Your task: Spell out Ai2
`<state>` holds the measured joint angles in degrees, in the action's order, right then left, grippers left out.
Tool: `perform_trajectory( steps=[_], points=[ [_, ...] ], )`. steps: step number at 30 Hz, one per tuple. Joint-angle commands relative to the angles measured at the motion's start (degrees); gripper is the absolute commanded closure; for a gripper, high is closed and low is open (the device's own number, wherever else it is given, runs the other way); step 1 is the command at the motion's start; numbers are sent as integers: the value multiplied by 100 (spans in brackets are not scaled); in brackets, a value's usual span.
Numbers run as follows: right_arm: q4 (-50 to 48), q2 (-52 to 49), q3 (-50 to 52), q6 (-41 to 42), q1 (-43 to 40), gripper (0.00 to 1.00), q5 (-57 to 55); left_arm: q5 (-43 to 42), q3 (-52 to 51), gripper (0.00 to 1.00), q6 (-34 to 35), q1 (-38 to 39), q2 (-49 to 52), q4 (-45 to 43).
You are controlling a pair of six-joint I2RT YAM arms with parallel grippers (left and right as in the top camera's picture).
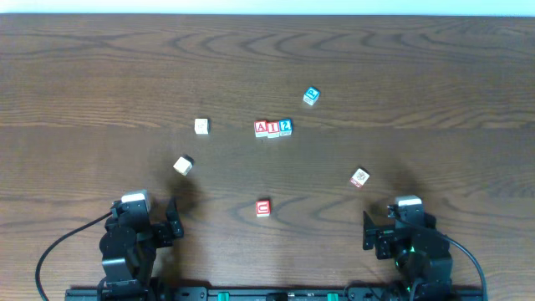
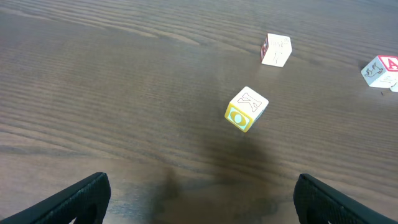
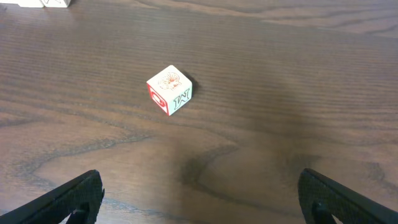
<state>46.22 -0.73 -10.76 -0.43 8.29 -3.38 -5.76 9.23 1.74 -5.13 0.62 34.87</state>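
Three letter blocks stand side by side in a row at the table's middle: a red A block (image 1: 261,128), an I block (image 1: 273,128) and a blue 2 block (image 1: 286,126). The A block's edge shows at the right of the left wrist view (image 2: 380,69). My left gripper (image 2: 202,202) is open and empty near the front left edge. My right gripper (image 3: 202,199) is open and empty near the front right edge. Both are far from the row.
Loose blocks lie around: a blue one (image 1: 311,95) at the back, a white one (image 1: 201,125), a yellow-faced one (image 1: 183,165) ahead of my left gripper (image 2: 246,108), a red one (image 1: 263,207) at front centre, and one (image 1: 359,176) ahead of my right gripper (image 3: 169,89).
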Motion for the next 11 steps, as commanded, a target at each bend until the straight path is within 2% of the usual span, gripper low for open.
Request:
perform_trajectory(
  steps=[1, 11],
  points=[
    [0, 42, 61, 103, -39, 1, 44, 39, -33, 5, 83, 24, -37, -4],
    [0, 42, 61, 103, -39, 1, 44, 39, -33, 5, 83, 24, -37, -4]
  ],
)
